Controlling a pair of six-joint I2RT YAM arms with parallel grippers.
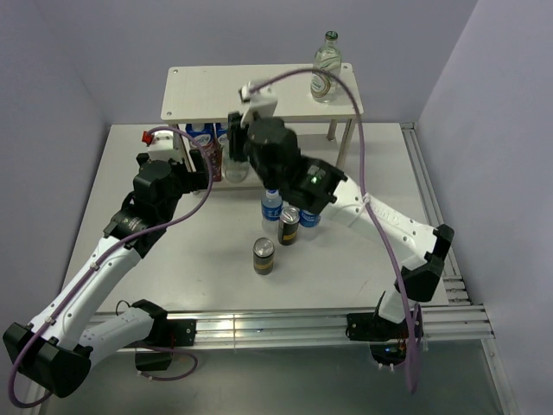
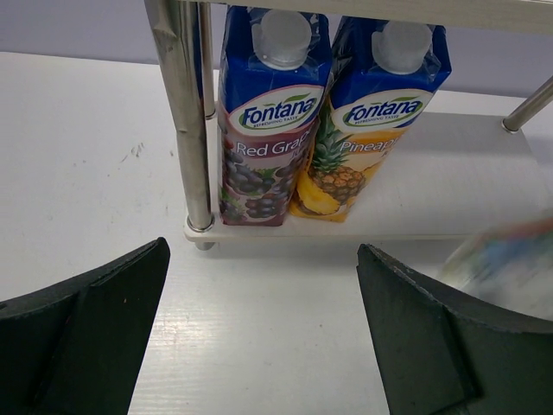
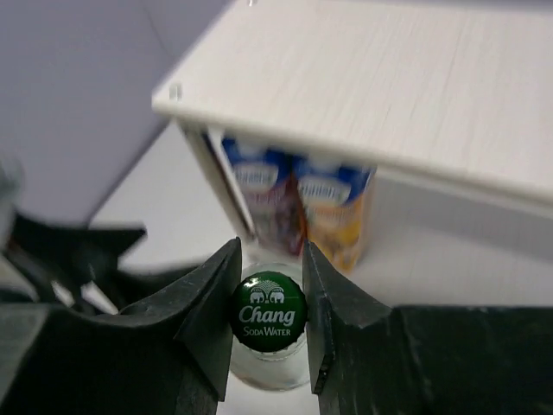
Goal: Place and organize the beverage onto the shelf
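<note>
Glass bottle (image 3: 269, 313): neck clamped in right gripper (image 3: 270, 259), just before the shelf (image 3: 389, 86), likely for lifting aboard. Left gripper (image 2: 262, 294): spread wide, empty, facing shelf.

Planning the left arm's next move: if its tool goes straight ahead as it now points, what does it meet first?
Probably the front edge of the shelf's lower board, then the red grape carton standing on it; depth is hard to judge.
</note>
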